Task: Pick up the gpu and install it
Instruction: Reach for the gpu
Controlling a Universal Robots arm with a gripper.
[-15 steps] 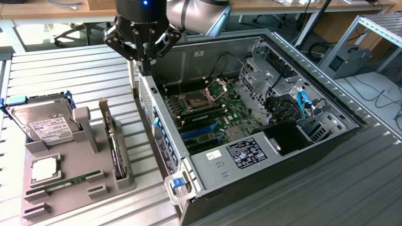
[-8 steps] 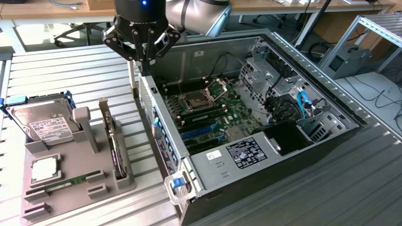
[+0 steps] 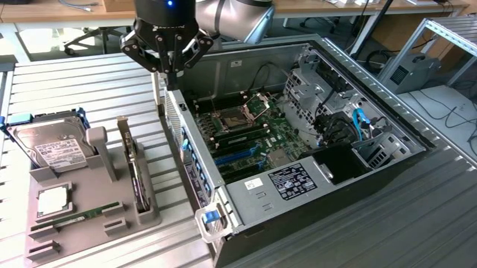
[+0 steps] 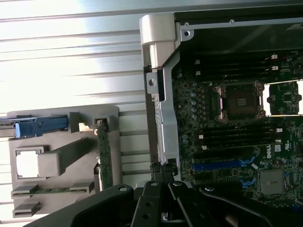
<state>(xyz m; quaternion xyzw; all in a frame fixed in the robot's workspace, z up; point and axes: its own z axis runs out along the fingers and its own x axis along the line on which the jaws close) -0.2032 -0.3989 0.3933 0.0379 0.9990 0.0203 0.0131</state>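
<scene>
We see the gripper (image 3: 172, 84) up over the computer case (image 3: 249, 195). It hangs right above the top edge of the case's side wall, near a far corner of the case. Its two fingers are pressed together, and nothing is between them. From the wrist view, the gripper (image 4: 163, 171) is over that same metal wall. The green board (image 4: 227, 142) inside the case is on one side of the wall, and the table's bare slats are on the other.

The gpu (image 3: 134, 167) is well apart from the gripper. It stands on its long edge in a slot of the gray holder (image 3: 89, 237). The holder sits on the table (image 3: 89, 84), near the table's edge at the exterior view's left, just beside the case. In the holder we also see the hard drive (image 3: 52, 146), leaning up at the far end. A gray post stands between it and the gpu. The thin green memory stick (image 3: 78, 215) stands on its long edge near the holder's front end.
</scene>
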